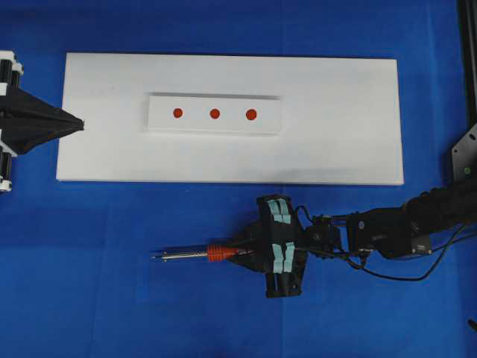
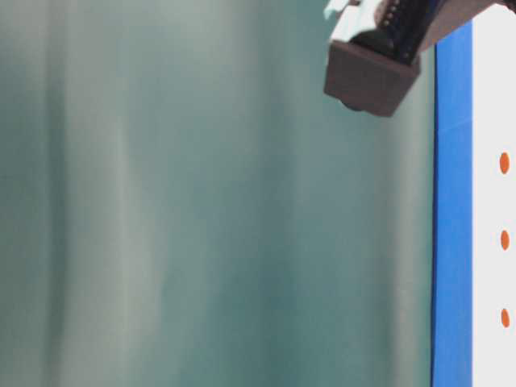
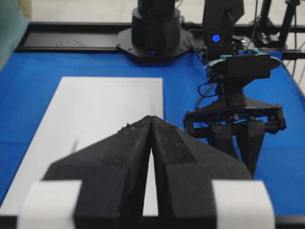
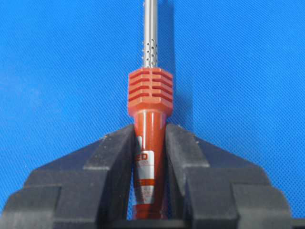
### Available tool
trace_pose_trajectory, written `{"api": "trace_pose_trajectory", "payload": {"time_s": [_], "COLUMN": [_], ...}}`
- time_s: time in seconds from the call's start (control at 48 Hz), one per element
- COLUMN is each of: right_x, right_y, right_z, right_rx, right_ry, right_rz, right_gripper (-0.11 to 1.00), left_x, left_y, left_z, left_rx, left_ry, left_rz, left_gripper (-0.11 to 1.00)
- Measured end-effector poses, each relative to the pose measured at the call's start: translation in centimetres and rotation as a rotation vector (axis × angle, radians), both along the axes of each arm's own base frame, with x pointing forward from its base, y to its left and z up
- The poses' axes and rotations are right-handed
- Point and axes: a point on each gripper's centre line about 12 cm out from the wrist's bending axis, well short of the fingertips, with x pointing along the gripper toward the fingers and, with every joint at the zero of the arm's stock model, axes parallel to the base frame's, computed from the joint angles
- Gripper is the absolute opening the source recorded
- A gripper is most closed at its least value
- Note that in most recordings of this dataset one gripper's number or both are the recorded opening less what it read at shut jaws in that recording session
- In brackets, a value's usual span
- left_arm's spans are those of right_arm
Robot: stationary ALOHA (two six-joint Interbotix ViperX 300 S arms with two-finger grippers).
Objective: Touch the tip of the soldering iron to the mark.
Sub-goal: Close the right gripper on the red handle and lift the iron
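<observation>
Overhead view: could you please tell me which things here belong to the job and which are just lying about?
Job:
- soldering iron, handle between the right gripper fingers
- the mark, middle red dot on the white block

Not in use:
- the two end dots
- white board
- left gripper, shut at the board's edge

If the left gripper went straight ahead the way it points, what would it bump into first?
The left gripper points right across the white board. First that way, seen from above, is the raised block with the red dots, though the gripper's height above the board is unclear, so I can't tell whether it would bump into it or pass over.
</observation>
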Motion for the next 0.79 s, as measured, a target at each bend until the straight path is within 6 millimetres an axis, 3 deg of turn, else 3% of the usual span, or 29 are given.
{"api": "trace_pose_trajectory", "payload": {"time_s": [0.187, 0.271, 0.625, 0.792], "right_x": [0.0, 0.0, -1.2, -2.1], "right_y": [0.1, 0.1, -0.6, -1.1], "right_z": [0.0, 0.9, 10.1, 13.1], "right_rx": [-0.001, 0.008, 0.061, 0.059], "right_ry": [-0.002, -0.009, -0.042, -0.049], "right_rz": [0.002, 0.004, 0.044, 0.069], "right_gripper": [0.06, 0.06, 0.06, 0.06], "left_x": [0.0, 0.0, 0.0, 0.0], "left_y": [0.0, 0.0, 0.0, 0.0], "left_z": [-0.1, -0.1, -0.1, -0.2], "left_rx": [-0.005, -0.009, -0.011, -0.011], "left_ry": [0.002, 0.002, 0.003, 0.005], "left_rz": [0.000, 0.000, 0.000, 0.000], "left_gripper": [0.00, 0.00, 0.00, 0.00]}}
